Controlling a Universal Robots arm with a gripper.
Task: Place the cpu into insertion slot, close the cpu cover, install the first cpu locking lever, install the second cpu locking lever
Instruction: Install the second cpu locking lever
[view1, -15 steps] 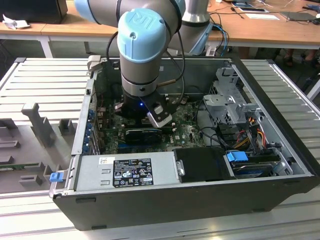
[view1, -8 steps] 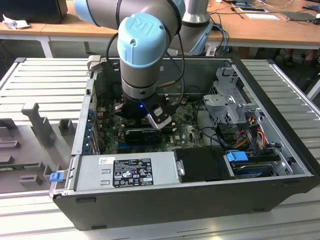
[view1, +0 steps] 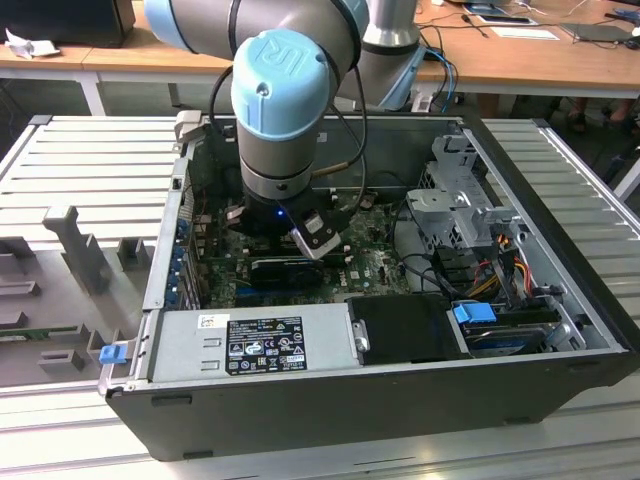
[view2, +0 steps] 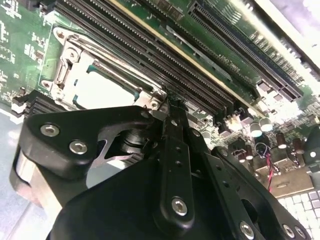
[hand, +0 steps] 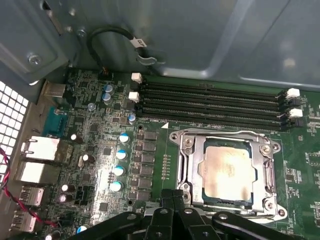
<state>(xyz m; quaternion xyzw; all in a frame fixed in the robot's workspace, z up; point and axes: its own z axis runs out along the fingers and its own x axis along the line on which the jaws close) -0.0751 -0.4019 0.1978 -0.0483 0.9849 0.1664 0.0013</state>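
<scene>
My gripper (hand: 172, 197) hangs just beside the socket (hand: 227, 172), fingers pressed together on nothing. The chip (hand: 226, 170) sits in the socket, with the cover (hand: 262, 175) down around it.

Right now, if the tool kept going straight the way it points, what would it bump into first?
Probably the metal edge of the cpu cover, which lies closed over the cpu. The tool points down at the green board right beside that socket, though depth is hard to judge.

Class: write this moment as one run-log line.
cpu: seated in insertion slot | cpu cover: closed | pincer: shut, at socket edge
</scene>
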